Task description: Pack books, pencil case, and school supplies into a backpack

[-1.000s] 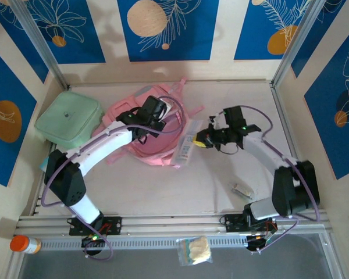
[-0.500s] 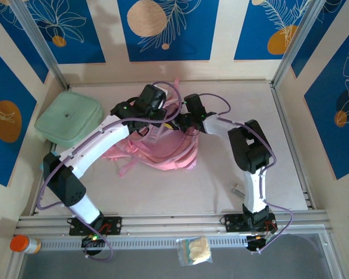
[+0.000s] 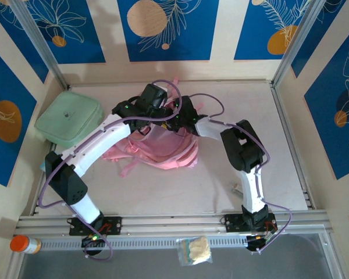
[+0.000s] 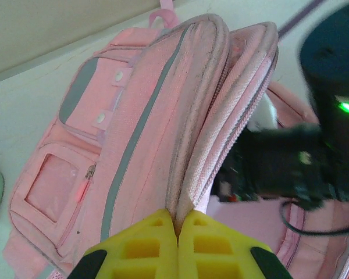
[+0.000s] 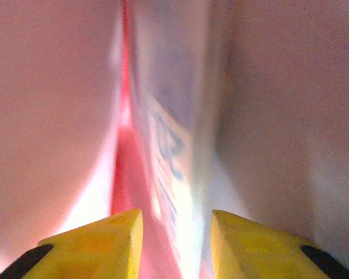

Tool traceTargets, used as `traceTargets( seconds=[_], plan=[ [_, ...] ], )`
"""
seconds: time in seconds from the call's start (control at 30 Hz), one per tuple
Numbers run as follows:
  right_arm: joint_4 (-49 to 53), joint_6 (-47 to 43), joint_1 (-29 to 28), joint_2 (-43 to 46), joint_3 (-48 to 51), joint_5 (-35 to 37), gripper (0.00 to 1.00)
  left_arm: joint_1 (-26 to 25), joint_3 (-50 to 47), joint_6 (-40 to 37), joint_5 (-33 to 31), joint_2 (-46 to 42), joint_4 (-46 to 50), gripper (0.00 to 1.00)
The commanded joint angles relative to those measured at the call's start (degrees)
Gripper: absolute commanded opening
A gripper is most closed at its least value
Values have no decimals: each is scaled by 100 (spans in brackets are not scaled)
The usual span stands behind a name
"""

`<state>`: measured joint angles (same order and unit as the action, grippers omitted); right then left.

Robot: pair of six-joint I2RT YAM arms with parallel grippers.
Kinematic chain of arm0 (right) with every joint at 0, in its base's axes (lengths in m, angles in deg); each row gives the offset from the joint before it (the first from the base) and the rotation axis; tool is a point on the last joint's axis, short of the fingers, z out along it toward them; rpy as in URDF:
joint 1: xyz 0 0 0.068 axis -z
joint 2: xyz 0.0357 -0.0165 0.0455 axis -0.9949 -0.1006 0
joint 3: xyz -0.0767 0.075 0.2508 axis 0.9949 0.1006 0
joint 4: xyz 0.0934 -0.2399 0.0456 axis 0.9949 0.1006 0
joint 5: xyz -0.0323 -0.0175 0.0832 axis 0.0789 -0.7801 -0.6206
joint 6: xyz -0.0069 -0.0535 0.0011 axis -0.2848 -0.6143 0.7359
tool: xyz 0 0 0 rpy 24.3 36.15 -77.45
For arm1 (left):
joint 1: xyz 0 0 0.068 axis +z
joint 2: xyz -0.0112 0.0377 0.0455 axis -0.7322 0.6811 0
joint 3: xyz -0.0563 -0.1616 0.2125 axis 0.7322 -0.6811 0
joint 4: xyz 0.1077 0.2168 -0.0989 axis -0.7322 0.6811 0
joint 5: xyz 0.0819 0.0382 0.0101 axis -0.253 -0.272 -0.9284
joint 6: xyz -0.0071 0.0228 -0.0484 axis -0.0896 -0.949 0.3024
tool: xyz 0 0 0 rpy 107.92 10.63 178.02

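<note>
A second ago the right gripper (image 5: 174, 224) was outside the backpack (image 3: 163, 152), off its right side, with a pale printed packet (image 5: 168, 139). Now the right arm has reached deep into the backpack's mouth. Its jaws have parted, and the packet stands loose between them inside the backpack. I'd judge one supply is being let go in there.

The left gripper (image 4: 177, 221) is pinched tight on the backpack's zip rim, holding the mouth up. From above, the arms cover that mouth. The right wrist view gives the pink lining and the packet. The left wrist view gives the front pockets and the right arm going in.
</note>
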<state>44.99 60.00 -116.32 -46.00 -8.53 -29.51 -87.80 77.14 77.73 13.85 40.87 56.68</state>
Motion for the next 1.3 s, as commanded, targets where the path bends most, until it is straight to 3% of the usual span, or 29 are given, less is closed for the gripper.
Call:
traceTargets(
  seconds=[0.0,0.33,0.5,0.73,0.83,0.87,0.93,0.97,1.13,1.27],
  plan=[
    [4,-14,99,856,684,367,36,-56,283,91,-118,-48,-313,0],
    [992,-634,548,2402,1630,545,20,-57,-185,148,197,-79,-448,0],
    [2023,-1216,716,3126,1750,838,21,-64,-622,221,618,-96,-522,0],
    [2281,-1541,844,3775,2227,603,23,-68,-1242,545,1225,37,-944,0],
    [2482,-1720,723,3972,2253,722,24,-66,-1486,803,1808,68,-1270,0],
    [2608,-1804,640,4019,2223,859,25,-63,-1581,874,2104,54,-1430,2],
    [2939,-2039,408,4145,2133,1151,27,-67,-1722,1032,2644,-38,-1634,18],
    [3084,-2102,314,4183,2100,1307,28,-59,-1785,1120,2747,-123,-1662,20],
    [3445,-2079,-11,4351,2199,1295,31,51,-2770,1582,2208,-1247,-2061,45],
    [3459,-1876,-405,4476,2409,1306,33,626,-3560,2137,1935,-1885,-2127,53]
  ],
)
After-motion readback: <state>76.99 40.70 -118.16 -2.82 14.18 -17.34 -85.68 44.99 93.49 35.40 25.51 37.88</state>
